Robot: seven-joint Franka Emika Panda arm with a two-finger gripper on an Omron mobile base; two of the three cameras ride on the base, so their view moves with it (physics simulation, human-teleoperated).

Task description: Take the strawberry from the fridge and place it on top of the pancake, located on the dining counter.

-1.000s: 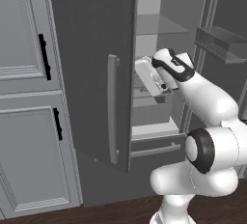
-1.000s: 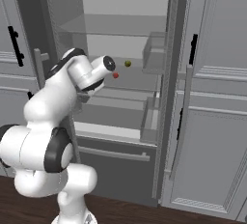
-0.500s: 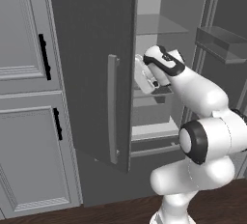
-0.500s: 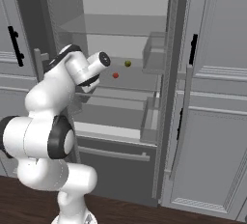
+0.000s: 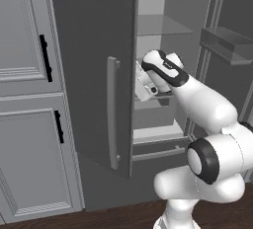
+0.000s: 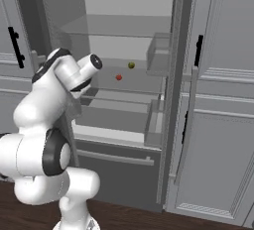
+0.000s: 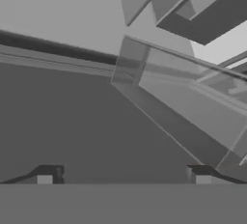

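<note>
The fridge [image 5: 94,75] stands with both doors open. On a glass shelf [image 6: 134,83] inside lies the tiny red strawberry [image 6: 118,77]. My hand [image 5: 145,84] is inside the fridge's left half, close behind the left door's edge and to the left of the strawberry, apart from it. In the hand view my gripper [image 7: 123,177] is open, its fingertips [image 7: 46,177] far apart with nothing between them, facing grey fridge walls and shelf edges. The pancake and the dining counter are out of view.
A small yellow-green fruit [image 6: 131,65] lies just behind and right of the strawberry. Door bins [image 6: 158,58] hang on the open right door, with drawers [image 6: 119,120] below the shelf. Light grey panelled cabinets [image 5: 29,99] with black handles flank the fridge.
My hand has swung left, away from the strawberry and toward the left door's edge. The strawberry and the other fruit have not moved. The gripper has stayed open.
</note>
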